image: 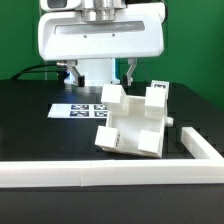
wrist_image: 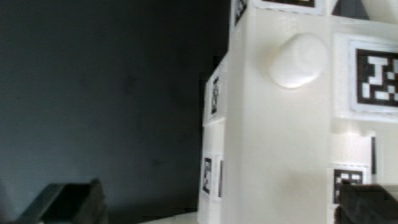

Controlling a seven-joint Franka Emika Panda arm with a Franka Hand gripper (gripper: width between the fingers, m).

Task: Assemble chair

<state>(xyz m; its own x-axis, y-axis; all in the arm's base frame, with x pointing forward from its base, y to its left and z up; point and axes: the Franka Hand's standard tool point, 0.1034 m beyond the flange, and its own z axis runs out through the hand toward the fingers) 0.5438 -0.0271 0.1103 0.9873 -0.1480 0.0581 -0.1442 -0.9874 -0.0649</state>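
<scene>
Chair (image: 135, 122) lying tipped on black desk (image: 30, 110), partly assembled, sitting between marker board (image: 80, 108) and white border rail (image: 110, 173). I am seeing its long axis running diagonally, from near corner at exterior view's left up toward tagged end at exterior view's right. Jaws (image: 100, 73) hanging open above and behind chair, gripping nothing. I am reading wrist view as close-up of chair's white tagged face (wrist_image: 294, 110), two dark fingers (wrist_image: 71, 203) showing at edges.

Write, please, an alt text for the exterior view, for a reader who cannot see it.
A partly assembled chair of white matte plastic blocks lies on a black table, near a white border rail. The robot's glossy white hand hangs behind it, above the flat white marker board.
</scene>
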